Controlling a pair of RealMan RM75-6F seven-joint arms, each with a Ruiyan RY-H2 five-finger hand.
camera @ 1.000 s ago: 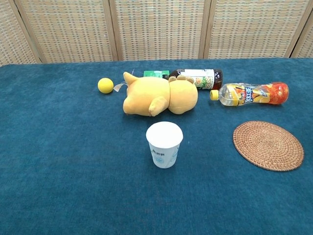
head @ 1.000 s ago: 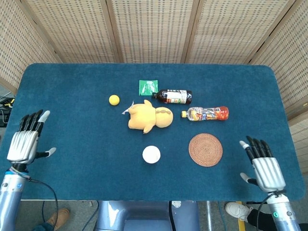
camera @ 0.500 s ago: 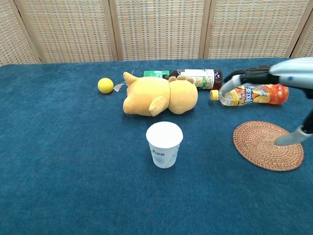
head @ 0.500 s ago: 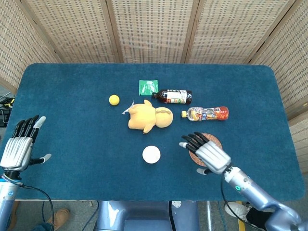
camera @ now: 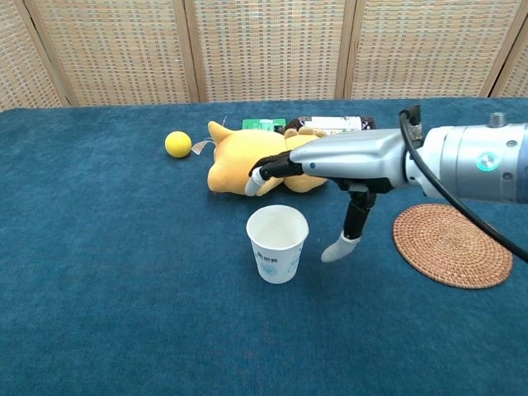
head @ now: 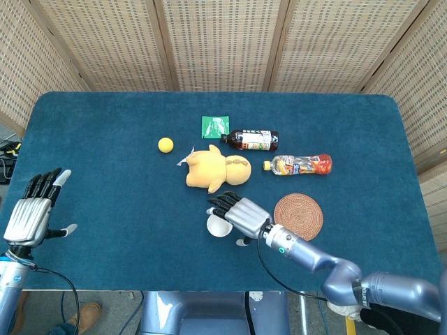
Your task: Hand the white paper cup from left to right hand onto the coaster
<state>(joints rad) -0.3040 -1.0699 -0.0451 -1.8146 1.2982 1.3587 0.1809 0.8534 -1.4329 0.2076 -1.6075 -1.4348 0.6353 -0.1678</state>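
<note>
The white paper cup (camera: 277,243) stands upright and empty on the blue table, in front of the plush; from the head view only part of the cup (head: 216,227) shows under my right hand. My right hand (camera: 330,161) hovers flat just above and behind the cup, fingers stretched out to the left and thumb hanging down to the cup's right, holding nothing. The same right hand (head: 237,213) covers the cup's upper right. The round woven coaster (camera: 451,245) lies bare to the right. My left hand (head: 31,213) is open at the table's left front edge, far from the cup.
A yellow plush toy (camera: 239,169) lies right behind the cup. A yellow ball (camera: 177,143), a green packet (head: 215,125), a dark bottle (head: 251,139) and an orange bottle (head: 300,165) lie further back. The right forearm (camera: 470,161) passes in front of the coaster.
My right hand has swept left from over the coaster to above the cup. The cup has not moved. The left hand has barely shifted.
</note>
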